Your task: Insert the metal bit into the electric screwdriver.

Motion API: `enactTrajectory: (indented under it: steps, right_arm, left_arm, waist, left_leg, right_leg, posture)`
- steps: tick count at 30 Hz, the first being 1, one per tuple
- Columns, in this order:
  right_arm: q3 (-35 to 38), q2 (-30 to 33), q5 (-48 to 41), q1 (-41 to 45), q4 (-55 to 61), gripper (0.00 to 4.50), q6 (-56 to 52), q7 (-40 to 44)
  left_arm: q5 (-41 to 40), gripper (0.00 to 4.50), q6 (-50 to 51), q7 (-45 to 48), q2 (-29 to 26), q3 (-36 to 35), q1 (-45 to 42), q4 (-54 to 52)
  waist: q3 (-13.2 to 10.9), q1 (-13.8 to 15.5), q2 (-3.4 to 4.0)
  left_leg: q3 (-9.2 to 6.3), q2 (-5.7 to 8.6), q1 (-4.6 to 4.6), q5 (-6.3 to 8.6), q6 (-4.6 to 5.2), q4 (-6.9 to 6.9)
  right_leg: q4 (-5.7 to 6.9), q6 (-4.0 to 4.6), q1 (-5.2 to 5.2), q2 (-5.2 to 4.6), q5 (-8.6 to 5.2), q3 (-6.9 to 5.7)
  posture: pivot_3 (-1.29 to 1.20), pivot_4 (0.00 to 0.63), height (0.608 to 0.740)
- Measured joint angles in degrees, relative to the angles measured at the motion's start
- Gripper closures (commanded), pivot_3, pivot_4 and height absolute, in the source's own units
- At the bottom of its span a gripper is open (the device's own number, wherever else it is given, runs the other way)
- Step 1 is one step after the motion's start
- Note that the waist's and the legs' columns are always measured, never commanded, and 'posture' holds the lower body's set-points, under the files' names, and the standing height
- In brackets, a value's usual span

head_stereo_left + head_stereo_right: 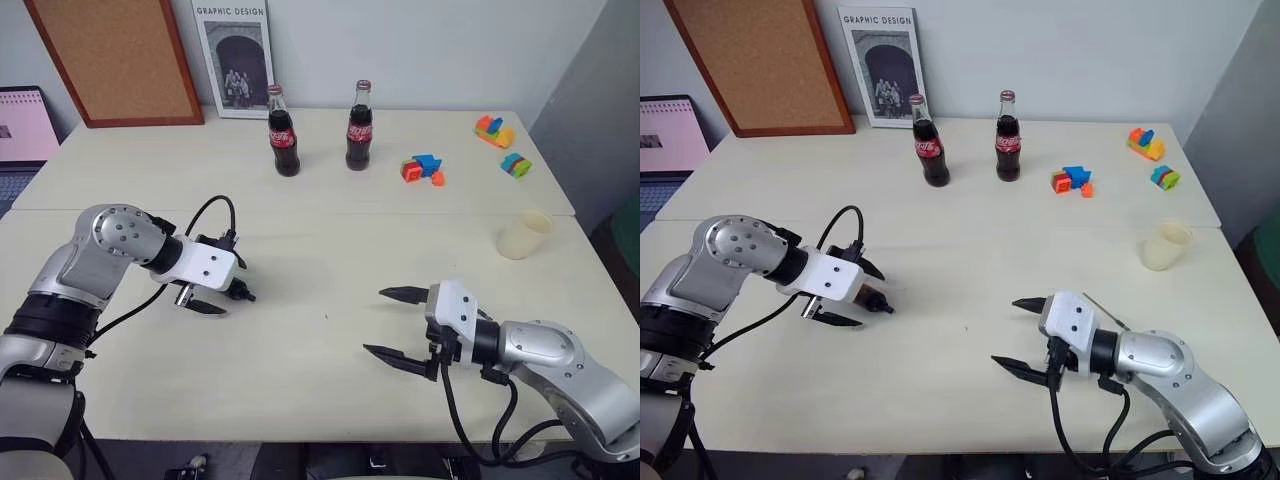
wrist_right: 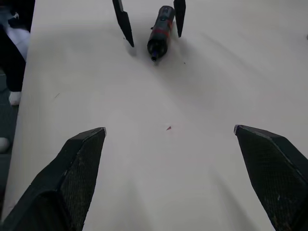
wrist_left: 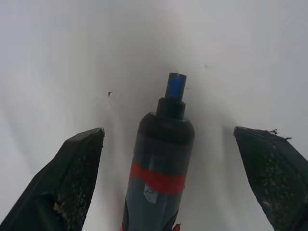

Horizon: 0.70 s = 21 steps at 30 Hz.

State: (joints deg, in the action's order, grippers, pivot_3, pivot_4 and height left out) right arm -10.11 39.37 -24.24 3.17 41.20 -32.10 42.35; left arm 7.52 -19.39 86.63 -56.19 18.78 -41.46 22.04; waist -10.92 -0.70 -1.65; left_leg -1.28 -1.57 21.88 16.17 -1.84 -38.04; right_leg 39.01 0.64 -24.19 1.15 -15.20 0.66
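Black, with a red band and a dark bluish tip, the slim pen-shaped electric screwdriver (image 3: 161, 163) sits between the two fingers of the left gripper (image 1: 212, 290) over the pale tabletop (image 1: 320, 260). In the left wrist view both black fingers (image 3: 72, 178) stand well apart from the tool's body, with table showing on each side, so the jaws are wide and not clamped on it; whether some part nearer the palm supports it cannot be told. The right wrist view shows the same tool (image 2: 160, 31) with its tip angled down toward the table, flanked by those spread fingers.

On the robot's right, the right gripper (image 1: 398, 324) hangs well above the table, its jaws wide and empty, pointing toward the left gripper across bare table. A thin grey metal rod (image 1: 1105, 311), apparently the metal bit, lies on the table just behind the right wrist. Farther back stand two dark cola bottles (image 1: 284, 132), some coloured blocks (image 1: 423, 168) and a pale paper cup (image 1: 524, 234).
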Motion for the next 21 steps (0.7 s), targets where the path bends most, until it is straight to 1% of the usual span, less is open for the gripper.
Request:
enactTrajectory:
  steps: [7, 14, 21]
  right_arm:
    - [0.0, -0.1, -1.4, -0.3, 2.4, 0.01, -1.2, -0.4]
    - [0.2, 0.0, -2.5, -0.2, 4.0, 0.01, -3.2, -1.3]
    - [0.4, 0.1, -4.1, 1.0, 4.1, 0.01, -4.9, -1.5]
  left_arm:
    - [3.0, 0.00, -2.7, 0.2, 2.9, 2.5, -1.9, 2.5]
    - [5.6, 0.00, -5.6, 0.2, 3.0, 3.5, -3.4, 5.8]
    - [6.2, 0.00, -5.7, 0.2, 3.1, 3.5, -3.9, 6.9]
  waist:
    - [0.0, -0.2, -0.01]
    - [0.0, -0.6, -0.01]
    - [0.0, -0.8, -0.02]
  left_leg:
    - [-0.04, -0.03, 0.00, 0.00, 0.00, -0.03]
    - [-0.04, -0.03, 0.00, 0.00, 0.00, -0.03]
    - [-0.05, -0.03, -0.02, 0.00, 0.00, -0.06]
  right_leg:
    - [0.01, 0.02, 0.01, 0.13, 0.01, -0.04]
    - [0.02, 0.02, 0.02, 0.12, 0.01, -0.04]
    - [0.05, 0.02, 0.03, 0.12, 0.02, -0.04]
  posture:
    - [0.00, 0.150, 0.740]
    - [0.00, 0.150, 0.740]
    - [0.00, 0.150, 0.740]
